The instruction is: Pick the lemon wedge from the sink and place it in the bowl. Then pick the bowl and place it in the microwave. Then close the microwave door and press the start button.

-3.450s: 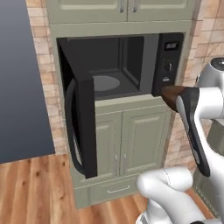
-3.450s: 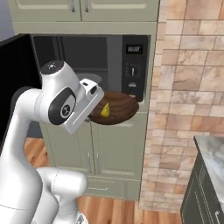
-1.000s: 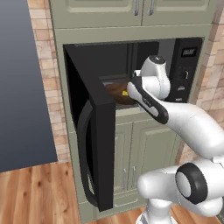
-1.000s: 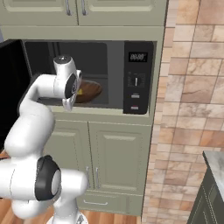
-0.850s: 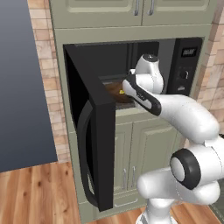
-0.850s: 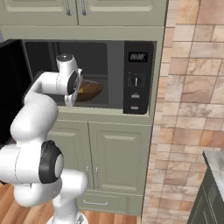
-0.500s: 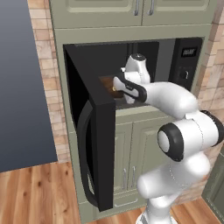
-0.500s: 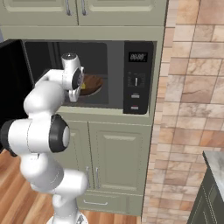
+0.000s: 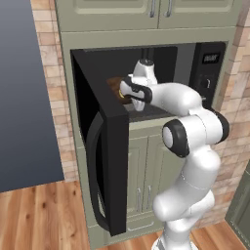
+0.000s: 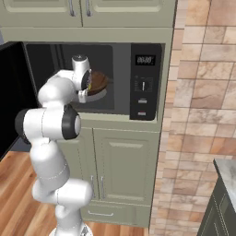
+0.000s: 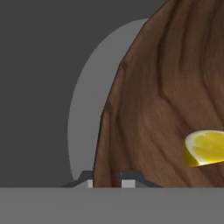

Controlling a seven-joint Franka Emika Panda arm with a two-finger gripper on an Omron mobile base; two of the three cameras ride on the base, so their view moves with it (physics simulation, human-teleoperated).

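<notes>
While the gripper (image 11: 107,181) pinches the bowl (image 11: 166,100) by its near rim, the lemon wedge (image 11: 204,148) rides inside it, and beyond and beneath them lies the grey turntable (image 11: 89,109) of the microwave (image 10: 138,78), so lowering comes next.

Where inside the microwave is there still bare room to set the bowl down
In the hand view, bare grey turntable shows beside the bowl's rim, bordered by the dark microwave floor. The bowl side is crowded: the lemon wedge lies in it and the gripper pinches its rim. The microwave door stands wide open, leaving the front clear.
</notes>
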